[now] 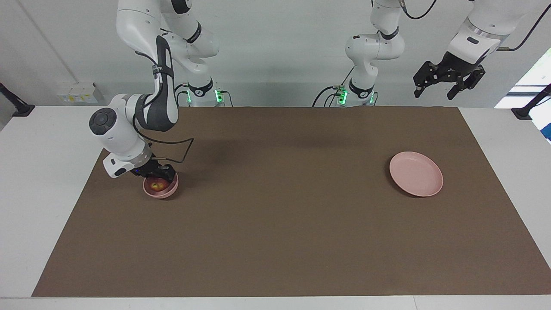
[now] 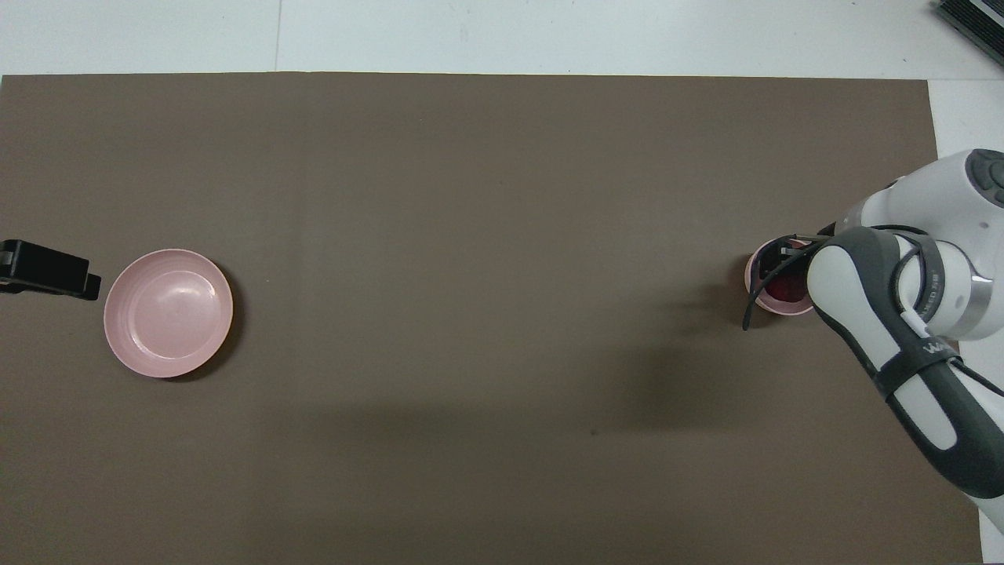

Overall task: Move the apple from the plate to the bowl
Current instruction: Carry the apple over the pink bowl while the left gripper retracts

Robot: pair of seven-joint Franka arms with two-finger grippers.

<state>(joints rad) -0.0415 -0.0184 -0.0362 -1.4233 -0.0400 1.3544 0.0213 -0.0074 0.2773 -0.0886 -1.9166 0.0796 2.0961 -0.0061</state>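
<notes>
Right hand (image 1: 160, 175) low in bowl (image 1: 168, 193), directly over apple (image 1: 158, 186); grip state indiscernible. Left hand (image 1: 447, 86) waiting aloft, fingers spread, empty. Plate (image 1: 416, 173) bare, nearer left hand.

Both arms are glossy white, built of rounded segments with dark grey joint bands and caps. A wide dark grey panel lined with a thin white strip runs along the right arm's forearm. Loose black cables trail from each wrist. Green lights glow at both bases. The right gripper (image 1: 160, 175) and left gripper (image 1: 447, 77) are black; a small marking on the forearm strap is perhaps lettering.
</notes>
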